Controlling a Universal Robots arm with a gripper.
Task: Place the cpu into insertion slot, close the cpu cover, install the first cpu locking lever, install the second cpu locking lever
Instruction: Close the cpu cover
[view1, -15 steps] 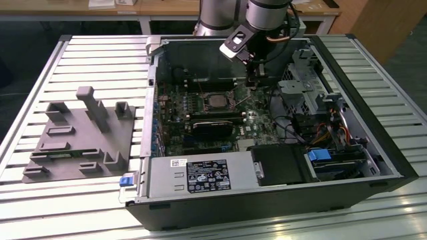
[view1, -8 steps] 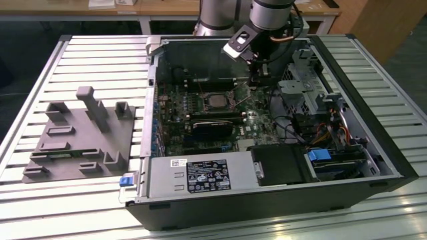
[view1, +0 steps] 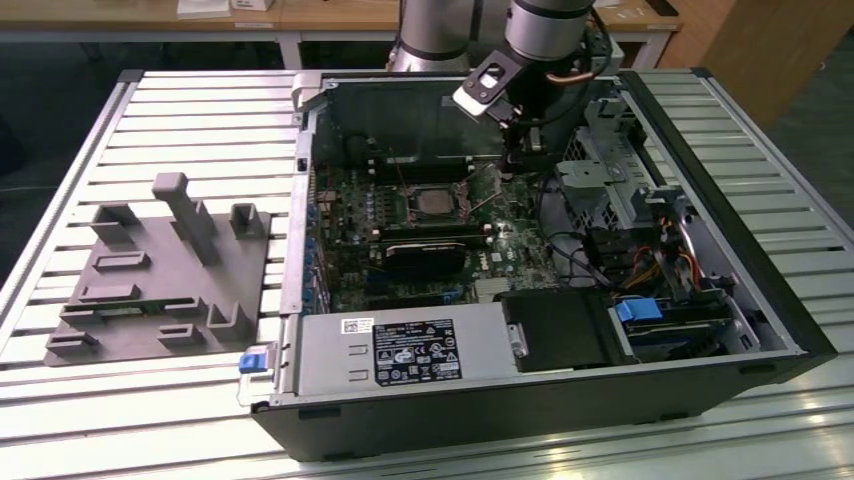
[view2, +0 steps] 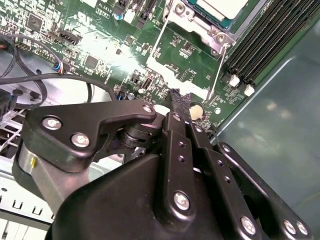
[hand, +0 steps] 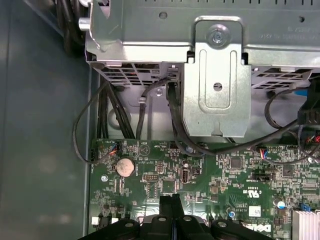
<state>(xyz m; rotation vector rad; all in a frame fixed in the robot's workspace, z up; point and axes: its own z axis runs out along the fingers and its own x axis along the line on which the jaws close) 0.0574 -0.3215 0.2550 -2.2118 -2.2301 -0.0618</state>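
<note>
The cpu (view1: 430, 200) lies flat in the insertion slot (view1: 400, 207) on the green board, silver face up. In the second wrist view the cpu (view2: 220, 6) has the cpu cover (view2: 192, 26) lying as a silvery frame around it. Two thin wire levers (view2: 159, 44) (view2: 219, 70) stick out along the socket's sides. My gripper (view1: 518, 160) hangs over the board to the exterior view's right of the socket. Its black fingers (view2: 176, 107) are pressed together, shut, with nothing between them. In the first wrist view the gripper (hand: 172, 200) is above the board near a coin cell (hand: 125, 166).
The open computer case (view1: 747, 300) lies on a slatted table (view1: 160, 110). A grey fixture (view1: 154, 270) sits at the exterior view's left. A metal drive cage (hand: 215, 75) and black cables (hand: 120, 115) crowd the board's edge. Memory slots (view2: 265, 40) run beside the socket.
</note>
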